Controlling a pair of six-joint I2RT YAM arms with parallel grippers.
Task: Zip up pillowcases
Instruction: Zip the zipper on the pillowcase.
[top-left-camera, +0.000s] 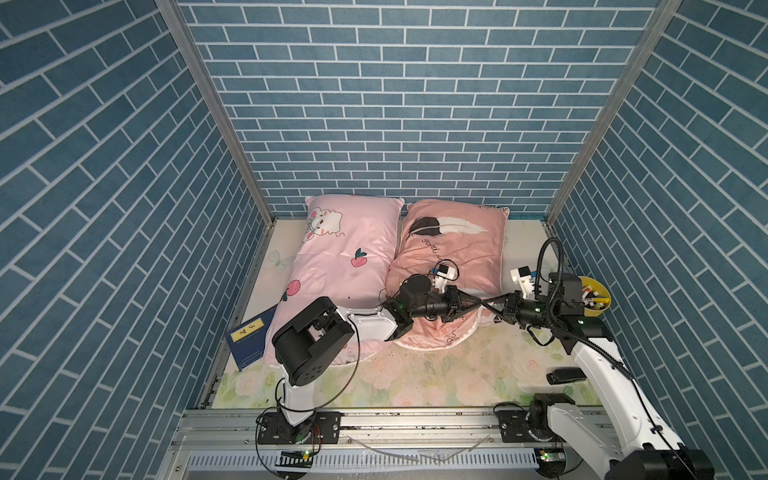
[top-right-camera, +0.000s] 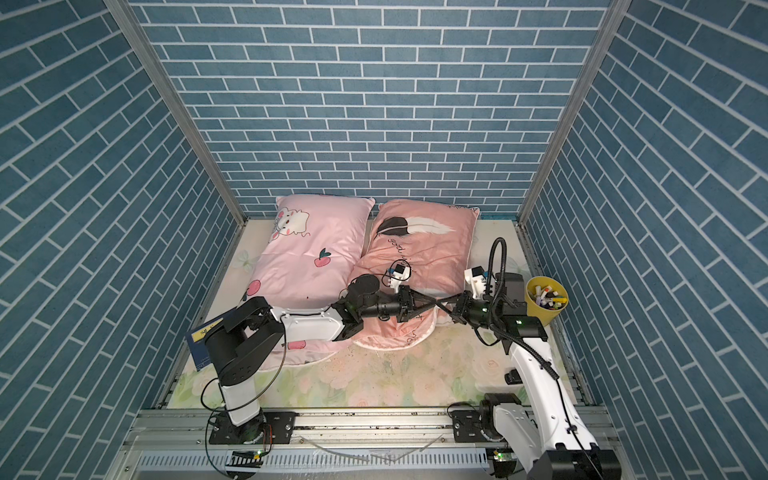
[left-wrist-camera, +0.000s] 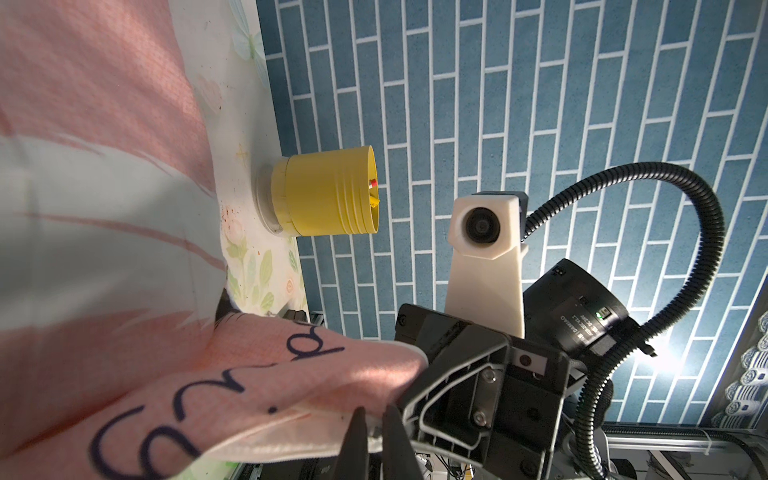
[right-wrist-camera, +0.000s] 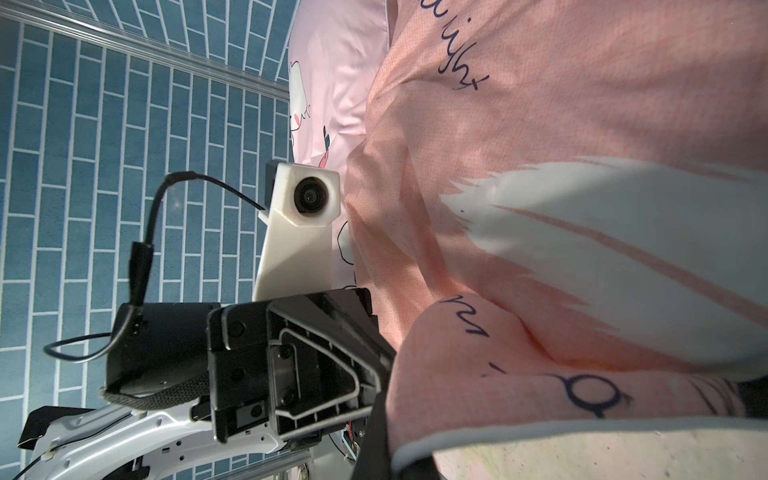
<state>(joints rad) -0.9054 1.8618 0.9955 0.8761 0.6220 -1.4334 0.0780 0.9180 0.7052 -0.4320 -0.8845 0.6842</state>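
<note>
Near the salmon pillowcase (top-right-camera: 428, 249), a yellow cup (top-right-camera: 539, 318) holds coloured markers (top-right-camera: 548, 297).

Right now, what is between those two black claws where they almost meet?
A fold at the near corner of the salmon pillowcase. The left gripper and right gripper both pinch its edge, tip to tip. It shows best in the left wrist view.

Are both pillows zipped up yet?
Probably not. Nothing shows as finished. In hand: the left end effector and right end effector pinch the near edge of the salmon feather pillowcase. To do: its zip, then the pink cartoon pillowcase, its near end under the left arm.
</note>
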